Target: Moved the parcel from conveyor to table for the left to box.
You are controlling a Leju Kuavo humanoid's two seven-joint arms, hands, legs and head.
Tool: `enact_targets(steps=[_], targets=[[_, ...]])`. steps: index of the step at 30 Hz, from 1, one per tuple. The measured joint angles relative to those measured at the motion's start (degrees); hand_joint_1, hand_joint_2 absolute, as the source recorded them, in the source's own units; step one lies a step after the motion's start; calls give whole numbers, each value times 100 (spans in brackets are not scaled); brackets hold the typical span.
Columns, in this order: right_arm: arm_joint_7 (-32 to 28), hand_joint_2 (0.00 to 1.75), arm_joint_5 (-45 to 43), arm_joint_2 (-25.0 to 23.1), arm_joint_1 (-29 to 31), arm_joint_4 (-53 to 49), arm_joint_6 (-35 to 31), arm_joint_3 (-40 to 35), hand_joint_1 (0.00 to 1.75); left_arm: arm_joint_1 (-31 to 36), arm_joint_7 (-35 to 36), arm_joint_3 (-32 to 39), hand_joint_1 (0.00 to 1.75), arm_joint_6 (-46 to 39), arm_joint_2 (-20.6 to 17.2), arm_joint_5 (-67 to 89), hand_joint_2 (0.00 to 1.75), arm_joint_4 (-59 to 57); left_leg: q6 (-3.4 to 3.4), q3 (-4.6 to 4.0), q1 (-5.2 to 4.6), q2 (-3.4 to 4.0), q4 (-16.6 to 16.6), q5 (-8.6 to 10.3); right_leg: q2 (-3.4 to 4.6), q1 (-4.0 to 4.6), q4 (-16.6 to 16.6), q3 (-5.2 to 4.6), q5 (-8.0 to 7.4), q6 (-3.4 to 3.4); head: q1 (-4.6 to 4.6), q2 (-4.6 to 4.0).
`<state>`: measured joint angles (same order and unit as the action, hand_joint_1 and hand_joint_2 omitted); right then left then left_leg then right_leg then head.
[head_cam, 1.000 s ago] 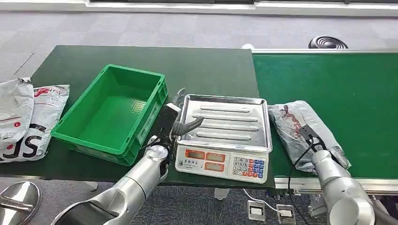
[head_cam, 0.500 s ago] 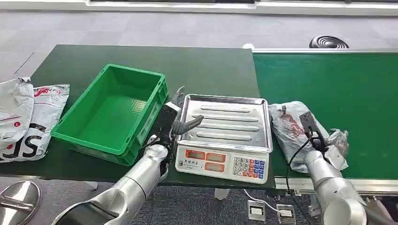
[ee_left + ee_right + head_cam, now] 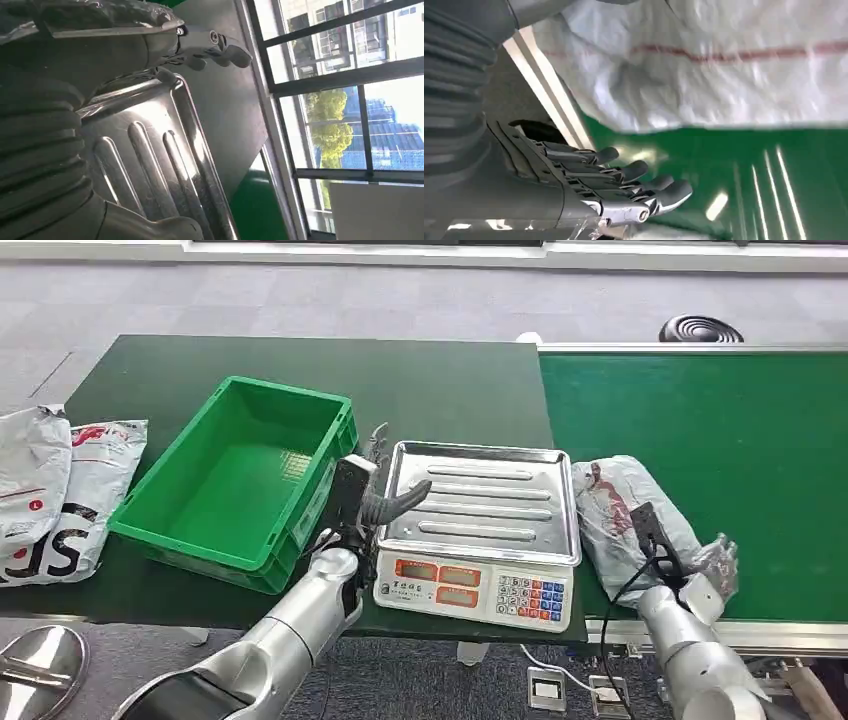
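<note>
The parcel (image 3: 625, 512) lay on the conveyor (image 3: 720, 420), just beside the scale (image 3: 480, 530). The right hand (image 3: 668, 545) rested against it, fingers (image 3: 634, 172) extended, holding nothing. The left hand (image 3: 375, 502) hovered empty, fingers apart, at the scale's edge.

Readable markings: courier lettering on the bags at the far left, digits on the scale's keypad

The white courier bags (image 3: 60, 495) lying on the table's left end carry large dark letters including an "S" near their lower edge, with a red logo mark higher up that is too small to read. The weighing scale (image 3: 473, 590) shows orange display windows and a coloured keypad with legible digits. The parcel (image 3: 628, 515) on the conveyor bears red print that cannot be made out.
</note>
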<state>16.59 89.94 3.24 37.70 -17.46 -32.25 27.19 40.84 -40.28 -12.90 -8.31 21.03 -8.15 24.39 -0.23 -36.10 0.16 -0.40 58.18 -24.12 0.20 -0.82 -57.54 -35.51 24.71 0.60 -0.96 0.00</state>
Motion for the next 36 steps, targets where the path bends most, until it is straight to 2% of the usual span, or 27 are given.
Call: enact_targets(steps=[2, 9, 23, 26, 27, 33, 36], targets=[[64, 175, -59, -31, -3, 22, 334, 0, 0, 1, 0, 0, 0, 11, 4, 6, 175, 0, 0, 0, 0, 0, 0, 0, 1, 0, 0, -1, 0, 0, 0, 0], [-72, 175, -326, -66, -21, 55, 701, 6, 0, 1, 0, 0, 0, 46, 9, 94, 175, 0, 0, 0, 0, 0, 0, 0, 1, 1, 0, -1, 1, -1, 0, 0], [-179, 175, -437, -109, -43, 79, 791, 15, 0, 1, 0, 0, 0, 57, 9, 101, 175, 2, 0, 1, 0, 1, 0, 0, 1, 0, 0, 0, 1, -1, 0, 0], [-464, 175, -729, -131, -46, 81, 1049, 83, 0, 0, 0, 0, 0, 101, 9, 166, 175, 4, 0, 1, 1, 1, 0, 0, 1, 1, 0, 0, 1, -1, 0, 0], [-609, 175, -876, -136, -49, 81, 1195, 153, 175, 0, 0, 0, 0, 112, 9, 201, 175, 7, 0, 1, 0, 2, 0, -1, 2, 0, 0, 0, 1, -1, 0, 0], [-1025, 175, -1076, -175, -51, 79, 1683, 361, 175, -11, 0, 0, 0, 168, 4, 284, 175, 50, -1, 4, 2, 11, 0, -3, 8, 3, 0, 1, 1, -1, 0, 0], [-1123, 175, -1078, -175, 2, 79, 1853, 385, 175, -32, 0, 9, 0, 179, -11, 334, 175, 90, -8, 18, 4, 38, 0, -11, 36, 4, 0, 4, -4, -6, 0, 0]])
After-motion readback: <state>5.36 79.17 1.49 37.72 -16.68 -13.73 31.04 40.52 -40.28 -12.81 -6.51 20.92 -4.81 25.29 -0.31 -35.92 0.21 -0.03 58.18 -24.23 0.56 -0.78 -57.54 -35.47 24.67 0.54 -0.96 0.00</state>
